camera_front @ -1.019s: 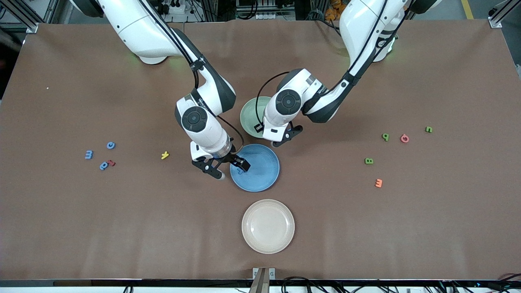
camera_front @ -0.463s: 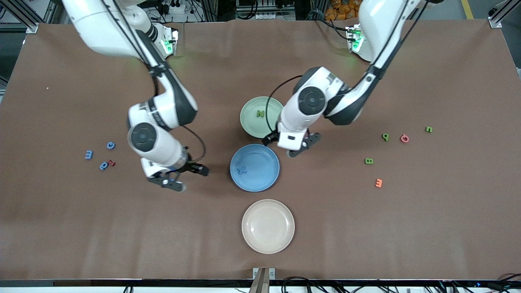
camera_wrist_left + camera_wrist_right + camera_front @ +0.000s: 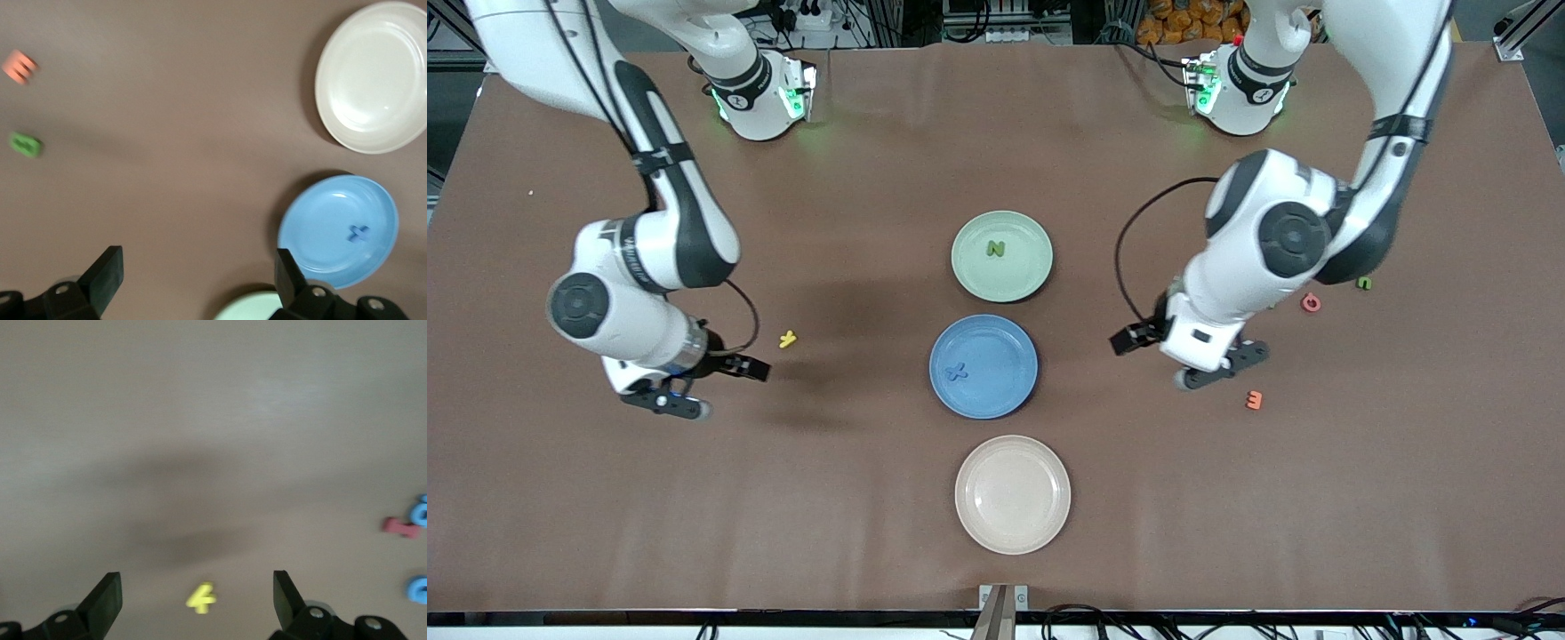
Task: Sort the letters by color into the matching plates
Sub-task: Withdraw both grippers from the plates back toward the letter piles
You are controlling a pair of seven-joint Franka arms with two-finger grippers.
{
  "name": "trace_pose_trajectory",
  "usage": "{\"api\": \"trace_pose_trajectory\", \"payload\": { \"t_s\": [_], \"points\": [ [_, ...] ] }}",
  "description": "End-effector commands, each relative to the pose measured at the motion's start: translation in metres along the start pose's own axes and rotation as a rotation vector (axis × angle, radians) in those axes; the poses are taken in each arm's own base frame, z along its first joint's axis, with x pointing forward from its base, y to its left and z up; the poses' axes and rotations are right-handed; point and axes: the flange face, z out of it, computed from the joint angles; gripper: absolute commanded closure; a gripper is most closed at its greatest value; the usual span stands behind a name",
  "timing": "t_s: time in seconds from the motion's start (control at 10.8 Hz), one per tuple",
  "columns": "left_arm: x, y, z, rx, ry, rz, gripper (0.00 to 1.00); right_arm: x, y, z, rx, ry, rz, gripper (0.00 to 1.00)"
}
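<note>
The pale green plate (image 3: 1024, 267) holds a green letter N (image 3: 996, 249). Beside it, nearer the front camera, the blue plate (image 3: 1005, 391) holds a blue letter X (image 3: 957, 372). My left gripper (image 3: 1181, 352) hangs open and empty over the table toward the left arm's end. A green letter (image 3: 25, 144) lies near it, and another green letter (image 3: 1363, 283) lies farther out. My right gripper (image 3: 716, 388) is open and empty over a yellow letter (image 3: 201, 598). Three blue letters (image 3: 420, 513) (image 3: 417, 589) lie at the right arm's end; my right arm hides them in the front view.
A cream plate (image 3: 1049, 524) sits nearest the front camera. An orange letter (image 3: 1254, 400) and a pink letter (image 3: 1311, 302) lie by my left gripper. A red letter (image 3: 401, 527) lies between the blue letters. The yellow letter (image 3: 787, 339) lies on bare table.
My left gripper opened over the green plate, left the green N there, and swung out toward its end. My right arm moved from the blue plate past the yellow letter.
</note>
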Motion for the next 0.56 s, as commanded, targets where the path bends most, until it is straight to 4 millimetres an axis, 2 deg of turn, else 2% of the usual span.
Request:
{"api": "trace_pose_trajectory", "payload": {
  "t_s": [0.0,0.19,0.28,0.37,0.46],
  "points": [
    [0.035,-0.058,-0.021,0.076,0.047,0.158,0.0,-0.008,0.075,-0.002,-0.01,-0.01,0.016,0.0],
    [0.059,-0.09,-0.028,0.128,0.094,0.207,0.0,-0.005,0.123,0.007,-0.05,-0.011,0.035,0.0],
    [0.065,-0.101,-0.027,0.134,0.106,0.246,0.0,-0.006,0.14,0.014,-0.049,0.001,0.057,0.0],
    [0.078,-0.118,-0.03,0.125,0.124,0.224,0.0,-0.009,0.15,0.023,-0.044,0.018,0.069,0.0],
    [0.087,-0.135,-0.025,0.122,0.131,0.231,0.0,-0.016,0.161,0.035,-0.041,0.02,0.083,0.0]
  ]
}}
